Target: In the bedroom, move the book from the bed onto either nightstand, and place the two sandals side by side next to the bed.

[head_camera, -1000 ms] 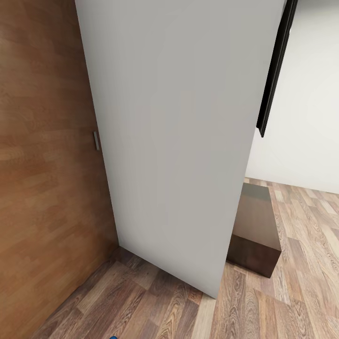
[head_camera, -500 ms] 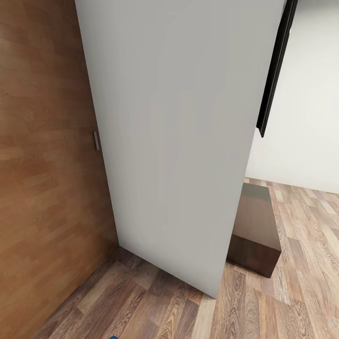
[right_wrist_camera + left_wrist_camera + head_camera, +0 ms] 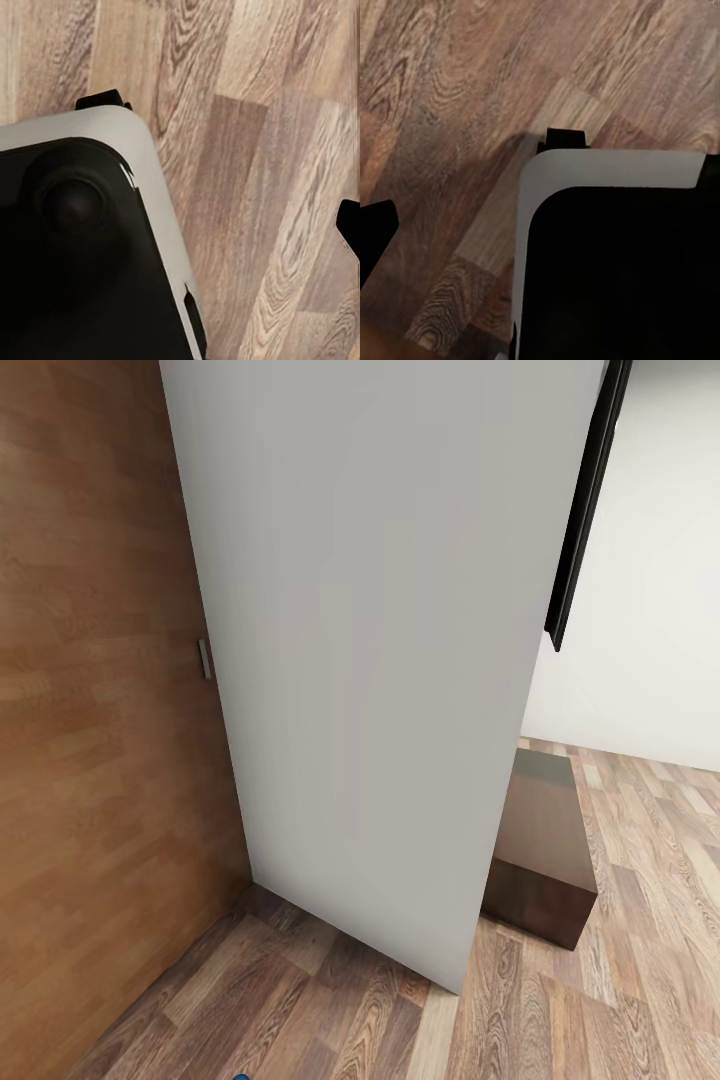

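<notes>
The bed, the book and the nightstands are out of view. A tiny bright blue speck (image 3: 241, 1076) pokes in at the bottom edge of the head view, and too little of it shows to tell what it is. In the left wrist view my left gripper (image 3: 540, 225) hangs over the wood-plank floor (image 3: 450, 90), with one black fingertip (image 3: 375, 232) at the picture's edge and nothing between the fingers. My right gripper (image 3: 180, 225) also hangs over the floor (image 3: 255, 150), one fingertip (image 3: 349, 225) at the edge, holding nothing.
A tall light-grey panel (image 3: 380, 640) stands close in front. A brown wooden wall (image 3: 90, 710) with a small metal handle (image 3: 204, 658) is to its left. A low dark-brown cabinet (image 3: 545, 850) sits behind the panel at the right, under a black-framed panel (image 3: 585, 510) on the white wall. My base (image 3: 615, 270) shows below both wrists.
</notes>
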